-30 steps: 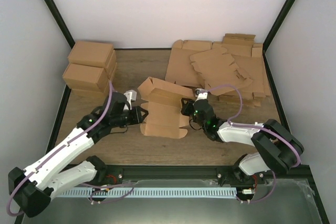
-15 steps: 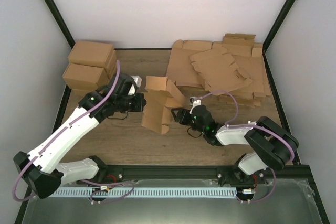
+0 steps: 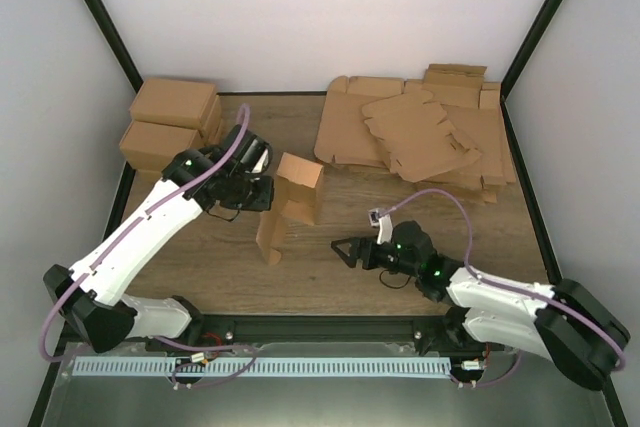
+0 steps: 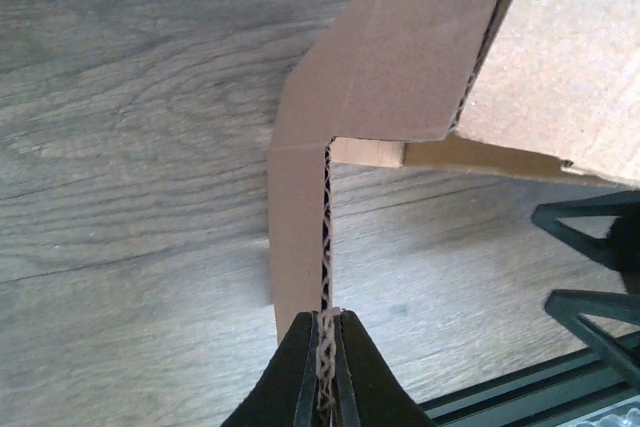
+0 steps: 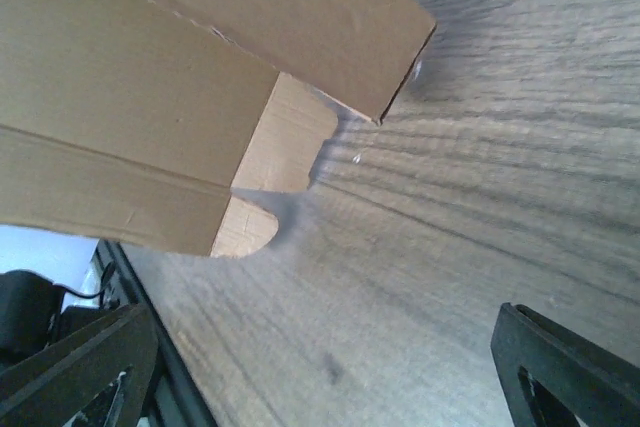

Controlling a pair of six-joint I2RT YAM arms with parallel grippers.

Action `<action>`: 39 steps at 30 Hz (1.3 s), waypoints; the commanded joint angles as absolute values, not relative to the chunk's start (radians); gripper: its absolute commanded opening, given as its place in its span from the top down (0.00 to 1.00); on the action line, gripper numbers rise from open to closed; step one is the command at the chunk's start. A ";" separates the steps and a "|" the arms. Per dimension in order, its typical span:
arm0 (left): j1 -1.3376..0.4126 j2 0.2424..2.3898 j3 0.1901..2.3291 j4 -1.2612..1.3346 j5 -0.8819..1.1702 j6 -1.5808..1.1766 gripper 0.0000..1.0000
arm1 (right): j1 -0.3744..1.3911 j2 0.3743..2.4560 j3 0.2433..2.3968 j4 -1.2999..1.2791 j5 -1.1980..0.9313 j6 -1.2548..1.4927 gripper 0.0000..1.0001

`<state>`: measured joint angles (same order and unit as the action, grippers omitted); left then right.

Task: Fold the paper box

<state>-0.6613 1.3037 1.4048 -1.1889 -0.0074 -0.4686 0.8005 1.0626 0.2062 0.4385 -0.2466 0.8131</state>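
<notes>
The paper box (image 3: 291,196) is a brown cardboard piece, partly folded, standing on edge left of the table's middle. My left gripper (image 3: 267,194) holds it from the left. The left wrist view shows that gripper (image 4: 324,347) shut on a corrugated edge of the box (image 4: 400,57), which bends away above the wooden table. My right gripper (image 3: 344,251) is open, low over the table to the right of the box and apart from it. In the right wrist view its fingers (image 5: 80,372) are spread wide with only table between them, and the box (image 5: 150,97) fills the upper left.
A pile of flat cardboard blanks (image 3: 420,132) lies at the back right. Folded brown cartons (image 3: 170,127) are stacked at the back left. A black frame rail (image 3: 320,325) runs along the near edge, and dark posts stand at the back corners.
The left arm has raised the box and swung it left, turning it up on edge. The right gripper has let go of the box, opened wide and drawn back toward the near right.
</notes>
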 commanded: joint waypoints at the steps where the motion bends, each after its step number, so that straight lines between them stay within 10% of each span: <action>1: -0.668 1.328 1.471 -1.292 -0.050 -0.437 0.96 | 0.773 0.960 0.301 0.179 -0.334 0.703 0.05; 19: -0.728 1.335 1.293 -1.089 0.014 -0.442 0.95 | 0.507 1.163 0.688 0.086 -0.659 0.661 0.44; 39: -0.722 1.365 1.285 -1.076 0.063 -0.406 0.92 | 0.506 1.300 0.787 0.068 -0.665 0.662 0.46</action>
<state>-0.7246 1.3510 1.2881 -1.0855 0.0322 -0.4343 0.5129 1.2846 0.7273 0.0673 -0.6617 0.6548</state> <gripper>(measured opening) 0.084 0.520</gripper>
